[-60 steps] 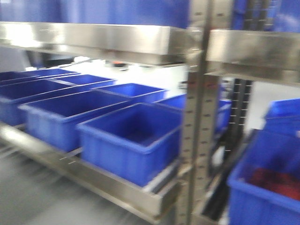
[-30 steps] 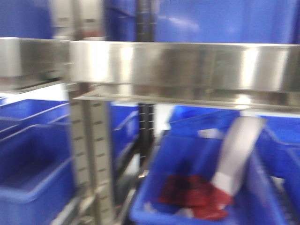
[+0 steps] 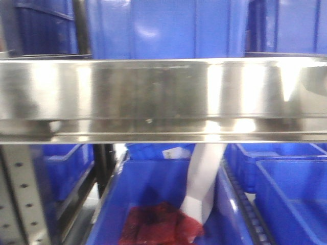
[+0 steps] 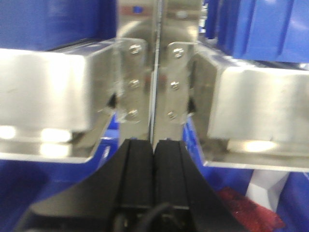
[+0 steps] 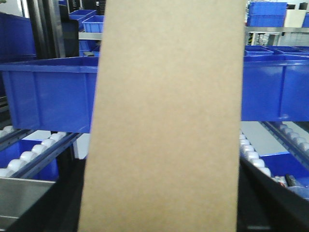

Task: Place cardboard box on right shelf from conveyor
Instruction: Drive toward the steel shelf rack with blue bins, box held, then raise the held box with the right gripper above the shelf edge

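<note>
Upright: a grey perforated post stands at the lower left of the front view, below the rail.
Right shelf: the right shelf shows its shiny steel front rail across the whole front view. The rail hides the middle band of the rack, and blue walls rise above it.
Middle bin: below the rail a blue bin holds a red crumpled thing and a slanted white piece.
Count, front view: one rail, one perforated post, at least four blue bins under the rail.
Left gripper: the left gripper has its black fingers pressed together with nothing between them. It faces a steel joint plate where two rail ends meet.
Count, left wrist view: two rail ends, six screw heads.
Cardboard box: the cardboard box stands upright, close before the right wrist camera, and fills the middle of that view.
Right gripper: the right gripper appears only as dark forms flanking the box's lower edges; it seems to be grasping the box.
Beside the box: one left bin and one right bin rest on white roller tracks, behind the carton.
</note>
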{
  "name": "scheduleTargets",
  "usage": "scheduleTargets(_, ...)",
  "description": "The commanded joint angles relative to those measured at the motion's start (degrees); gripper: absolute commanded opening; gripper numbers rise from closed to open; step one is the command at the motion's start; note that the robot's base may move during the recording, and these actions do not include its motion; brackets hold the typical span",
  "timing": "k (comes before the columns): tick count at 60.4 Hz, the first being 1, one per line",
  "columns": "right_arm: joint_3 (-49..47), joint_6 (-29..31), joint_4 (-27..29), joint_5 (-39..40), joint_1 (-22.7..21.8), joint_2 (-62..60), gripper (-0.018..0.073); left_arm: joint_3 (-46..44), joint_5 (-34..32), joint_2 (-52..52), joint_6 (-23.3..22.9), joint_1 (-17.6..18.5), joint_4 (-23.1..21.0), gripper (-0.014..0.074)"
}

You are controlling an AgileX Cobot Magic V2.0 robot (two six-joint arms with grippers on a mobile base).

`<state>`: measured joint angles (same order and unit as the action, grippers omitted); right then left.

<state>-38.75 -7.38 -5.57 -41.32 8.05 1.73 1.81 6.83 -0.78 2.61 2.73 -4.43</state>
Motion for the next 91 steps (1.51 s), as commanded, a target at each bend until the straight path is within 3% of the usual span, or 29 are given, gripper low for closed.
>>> scheduleTargets(1, -1.43, 0.55, -0.63, 6.04, -0.24, 1.11, 0.0172, 0.49, -5.06, -0.87, 0.02, 0.11, -0.34, -0.0115)
scheduleTargets(91, -1.43, 0.55, -0.55, 6.09, -0.24, 1.11, 0.0172, 0.49, -5.06, -0.76, 0.02, 0.11, -0.34, -0.0116)
